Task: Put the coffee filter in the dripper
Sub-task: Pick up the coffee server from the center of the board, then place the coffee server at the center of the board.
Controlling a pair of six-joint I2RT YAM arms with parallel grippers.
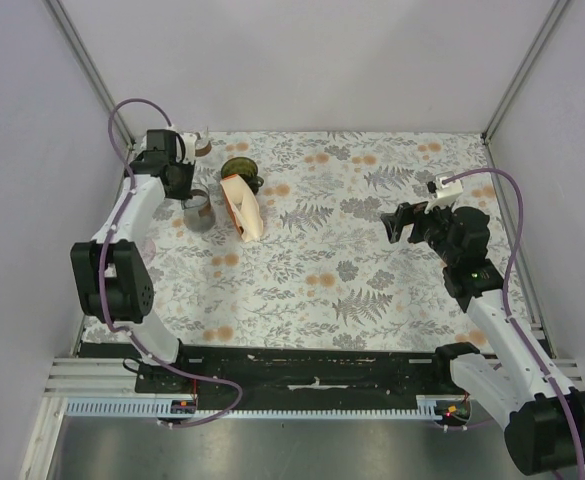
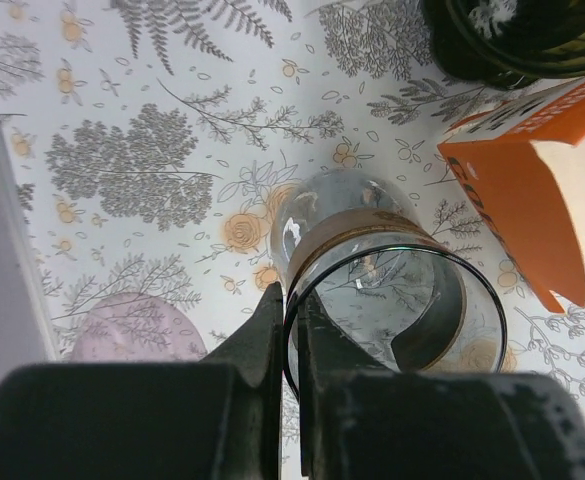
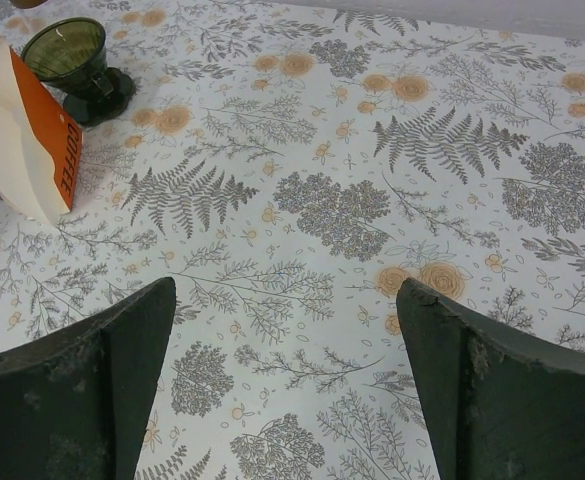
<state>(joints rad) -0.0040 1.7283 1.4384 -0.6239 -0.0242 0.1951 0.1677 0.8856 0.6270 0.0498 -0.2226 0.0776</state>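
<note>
Left hand (image 1: 189, 194): at upper left of the top view, pressed together on the rim of a glass carafe (image 2: 392, 290), one finger inside the rim and one outside. The carafe stands on the counter (image 1: 372, 290).

Right hand (image 3: 287, 292): at centre right of the top view, spread wide, holding nothing, above bare patterned cloth.

Coffee filter (image 3: 12, 140): white, held in an orange pack (image 1: 244, 208) lying on the counter just right of the carafe.

Dripper (image 1: 240, 170): dark green, upright, just beyond the pack's far end. Contact between them cannot be told.
</note>
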